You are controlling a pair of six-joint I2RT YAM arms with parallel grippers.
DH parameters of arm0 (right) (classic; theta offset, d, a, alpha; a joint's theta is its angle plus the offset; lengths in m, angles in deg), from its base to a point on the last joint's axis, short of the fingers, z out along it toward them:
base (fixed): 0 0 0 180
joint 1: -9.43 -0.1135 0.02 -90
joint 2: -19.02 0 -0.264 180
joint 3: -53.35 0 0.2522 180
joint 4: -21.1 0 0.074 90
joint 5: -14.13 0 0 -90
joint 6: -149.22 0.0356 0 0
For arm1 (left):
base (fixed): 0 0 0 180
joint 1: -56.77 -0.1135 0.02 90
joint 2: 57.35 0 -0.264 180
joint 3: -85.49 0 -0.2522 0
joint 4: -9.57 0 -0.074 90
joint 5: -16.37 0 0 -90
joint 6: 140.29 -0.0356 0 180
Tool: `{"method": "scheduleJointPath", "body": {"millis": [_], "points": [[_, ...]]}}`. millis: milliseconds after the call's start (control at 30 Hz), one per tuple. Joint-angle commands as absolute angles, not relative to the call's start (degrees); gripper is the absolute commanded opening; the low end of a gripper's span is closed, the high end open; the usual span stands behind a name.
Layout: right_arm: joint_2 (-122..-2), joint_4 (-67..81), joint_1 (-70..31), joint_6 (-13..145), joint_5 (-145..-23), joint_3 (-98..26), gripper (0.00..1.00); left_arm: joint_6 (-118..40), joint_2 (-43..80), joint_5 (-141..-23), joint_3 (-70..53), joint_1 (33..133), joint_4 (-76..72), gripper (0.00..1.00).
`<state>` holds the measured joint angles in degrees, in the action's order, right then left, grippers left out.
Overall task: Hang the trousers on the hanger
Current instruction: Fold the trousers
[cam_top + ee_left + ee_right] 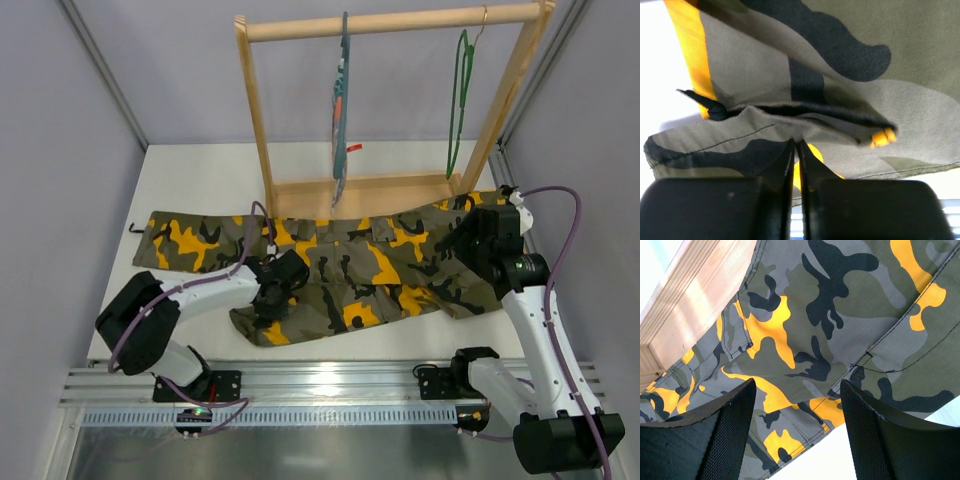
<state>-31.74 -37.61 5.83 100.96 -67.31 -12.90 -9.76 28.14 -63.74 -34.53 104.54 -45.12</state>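
Observation:
The camouflage trousers (pixel 340 262) lie spread across the white table in front of the wooden rack, one leg reaching far left. The thin green hanger (pixel 459 100) hangs from the rack's top bar at the right. My left gripper (pixel 268 298) rests on the lower left fold of the trousers (pixel 840 95). In the left wrist view its jaws (pixel 796 143) stand almost together, pinching a fold of the cloth at their tips. My right gripper (pixel 470 236) hovers over the right end of the trousers (pixel 815 315), and in the right wrist view it (pixel 797 385) is wide open with nothing between the fingers.
A wooden rack (pixel 256 110) stands at the back of the table, its base board (pixel 695 295) right behind the trousers. A second hanger with a striped cloth (pixel 340 110) hangs from the middle of the bar. Grey walls close both sides, and a metal rail (pixel 330 385) runs along the near edge.

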Motion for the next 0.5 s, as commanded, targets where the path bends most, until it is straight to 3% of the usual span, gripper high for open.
{"method": "scheduleJointPath", "body": {"millis": [0,467], "points": [[-31.6,-35.9,6.27,99.92,-67.08,-12.97,0.71,-7.75,28.44,-59.31,-32.23,105.46,-47.42,0.02],[-30.11,-38.62,6.53,99.92,-62.52,-13.59,0.71,1.21,11.65,-46.22,-24.25,104.85,-62.89,0.0]]}}
